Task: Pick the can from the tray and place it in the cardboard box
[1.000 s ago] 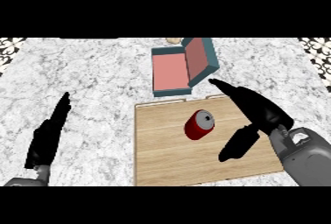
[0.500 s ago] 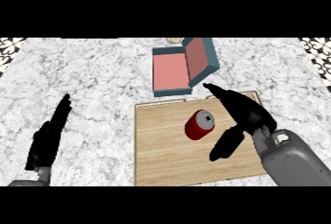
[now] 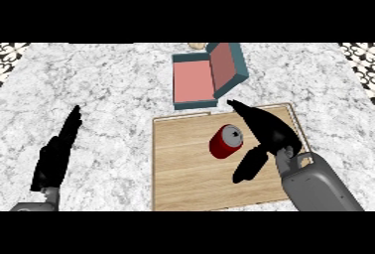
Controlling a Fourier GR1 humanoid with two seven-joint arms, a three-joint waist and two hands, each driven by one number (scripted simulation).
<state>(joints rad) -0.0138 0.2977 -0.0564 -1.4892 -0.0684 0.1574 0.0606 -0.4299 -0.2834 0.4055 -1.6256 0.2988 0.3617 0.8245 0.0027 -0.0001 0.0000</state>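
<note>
Now, one can (image 3: 226,141) lies on one tray (image 3: 190,183), the right hand (image 3: 273,133) splayed wide beside it; one box (image 3: 196,82) sits beyond the tray, and the left hand (image 3: 55,158) rests straight-fingered to the tray's left.

Red can (image 3: 225,141), pale wood-grain tray (image 3: 190,183), teal box (image 3: 230,69) (pink inside), white counter (image 3: 110,89) veined grey like marble

White marble counter (image 3: 110,89), grey-veined and evenly lit, fills the view. Black-and-white patterned tiling (image 3: 10,50) shows at the far left and far right corners.
</note>
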